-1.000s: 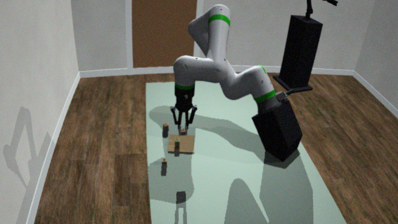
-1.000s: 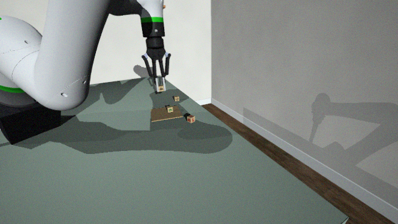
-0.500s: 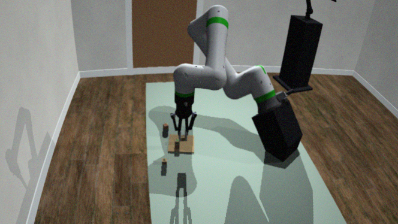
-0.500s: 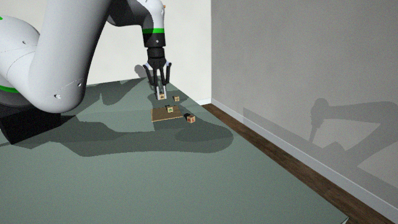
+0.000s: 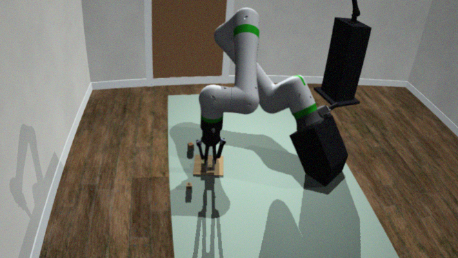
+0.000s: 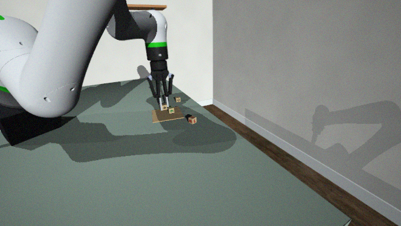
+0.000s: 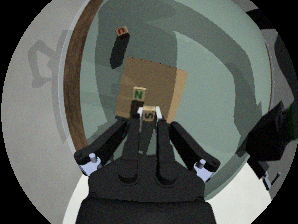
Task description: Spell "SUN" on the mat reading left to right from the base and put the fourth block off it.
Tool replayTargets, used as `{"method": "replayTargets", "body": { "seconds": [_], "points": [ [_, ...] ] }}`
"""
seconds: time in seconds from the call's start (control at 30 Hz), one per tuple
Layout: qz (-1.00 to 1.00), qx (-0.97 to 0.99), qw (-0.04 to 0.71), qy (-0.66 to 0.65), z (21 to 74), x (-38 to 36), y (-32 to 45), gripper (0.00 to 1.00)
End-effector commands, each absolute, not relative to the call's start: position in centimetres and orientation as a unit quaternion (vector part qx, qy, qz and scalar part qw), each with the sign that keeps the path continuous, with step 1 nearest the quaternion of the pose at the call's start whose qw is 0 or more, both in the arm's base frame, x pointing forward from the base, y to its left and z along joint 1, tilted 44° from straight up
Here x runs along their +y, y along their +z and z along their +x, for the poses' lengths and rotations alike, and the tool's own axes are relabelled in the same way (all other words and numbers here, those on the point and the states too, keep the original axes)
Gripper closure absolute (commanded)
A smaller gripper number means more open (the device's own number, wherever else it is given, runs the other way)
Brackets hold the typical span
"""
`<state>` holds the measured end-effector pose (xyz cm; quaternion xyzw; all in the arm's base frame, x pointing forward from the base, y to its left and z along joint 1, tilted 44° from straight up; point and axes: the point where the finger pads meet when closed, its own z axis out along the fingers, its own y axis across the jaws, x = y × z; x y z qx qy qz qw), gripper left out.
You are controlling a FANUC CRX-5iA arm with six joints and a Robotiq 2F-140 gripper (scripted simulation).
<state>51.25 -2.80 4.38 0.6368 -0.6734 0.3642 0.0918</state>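
My gripper (image 5: 210, 167) (image 6: 164, 106) (image 7: 149, 112) points down and is shut on the S block (image 6: 164, 107) (image 7: 149, 115). It holds the block low at the mat's edge nearest the top camera; the exact height is unclear. The N block (image 6: 171, 110) (image 7: 139, 93) lies on the wooden mat (image 5: 198, 171) (image 6: 157, 118) (image 7: 162, 80), close beside the held block, with a green N on top. A block with a red letter on top, which looks like U (image 5: 190, 145) (image 6: 192, 120) (image 7: 121, 31), lies off the mat. The mat looks flat.
The fourth block (image 5: 189, 185) (image 6: 178, 99) lies off the mat, towards the top camera and near the table edge; it is out of the wrist view. The robot's black base (image 5: 319, 152) stands well to the right in the top view. Arm shadows darken the mat and blocks.
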Motion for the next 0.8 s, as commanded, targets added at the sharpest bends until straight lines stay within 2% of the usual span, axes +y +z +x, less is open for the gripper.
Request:
{"method": "replayTargets", "body": {
  "seconds": [0.0, 0.77],
  "points": [
    [0.637, -0.673, 0.092, 0.365, 51.39, -2.96, 4.19, 0.87],
    [0.637, -0.673, 0.092, 0.365, 51.46, -3.09, 4.04, 0.87]
  ]
}}
